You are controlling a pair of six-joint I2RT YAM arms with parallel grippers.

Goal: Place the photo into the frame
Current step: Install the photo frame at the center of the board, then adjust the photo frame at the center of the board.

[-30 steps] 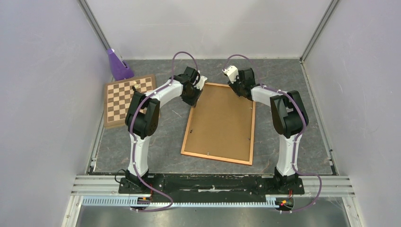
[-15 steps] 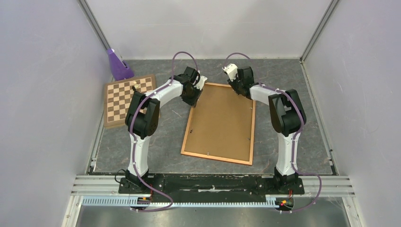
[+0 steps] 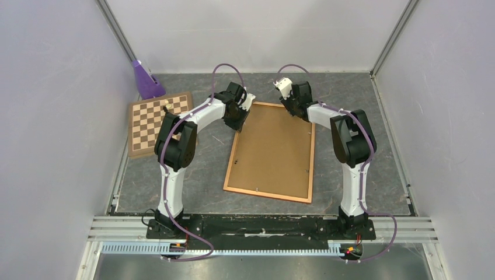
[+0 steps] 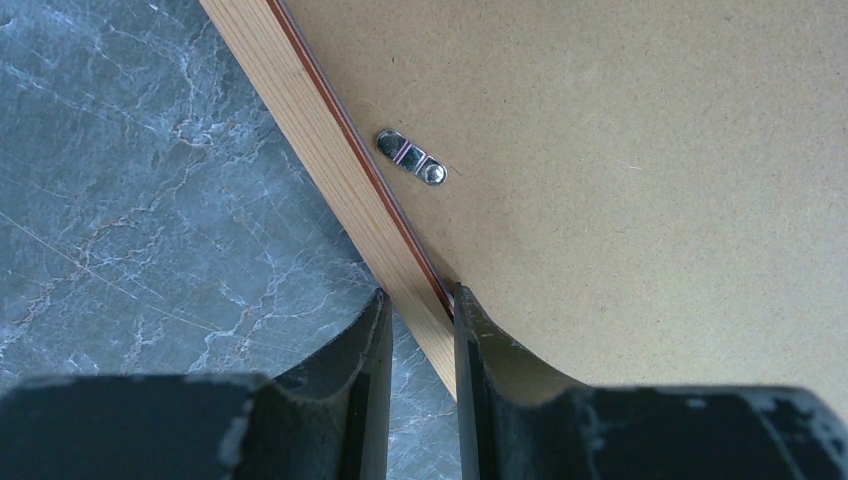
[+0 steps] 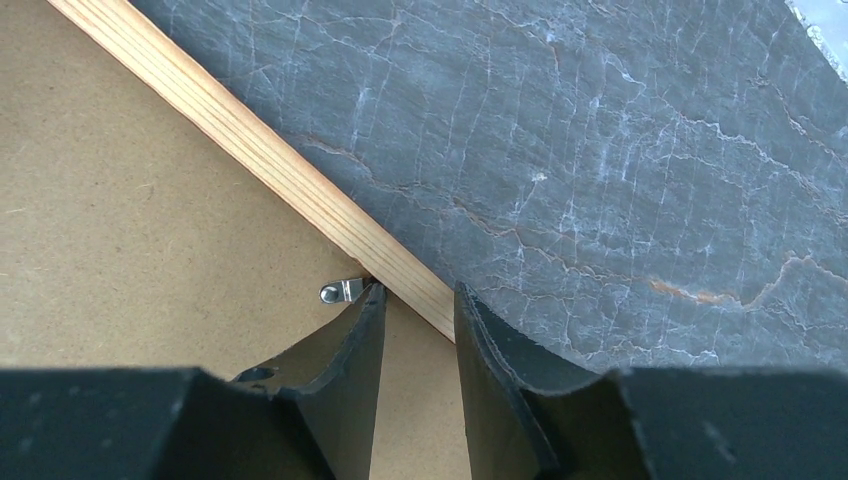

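The frame [image 3: 268,195] lies face down on the grey table, with the brown hardboard backing panel [image 3: 274,149] set inside its orange-brown rails. The photo is not in view. My left gripper [image 3: 241,118] is at the far left corner. In the left wrist view [image 4: 420,300] its fingers are pinched on the pale rail [image 4: 330,150], close to a metal turn clip [image 4: 412,158]. My right gripper [image 3: 289,107] is at the far right corner. In the right wrist view [image 5: 418,290] its fingers are part open astride the rail [image 5: 260,145], beside a clip [image 5: 340,291].
A checkered chessboard [image 3: 157,119] with a small piece on it lies at the left. A purple object [image 3: 146,81] stands in the far left corner. Enclosure walls stand close on both sides and at the back. The arms' base rail runs along the near edge.
My right wrist has shifted slightly left and farther away along the frame's far rail. The left arm and the frame have not visibly moved.
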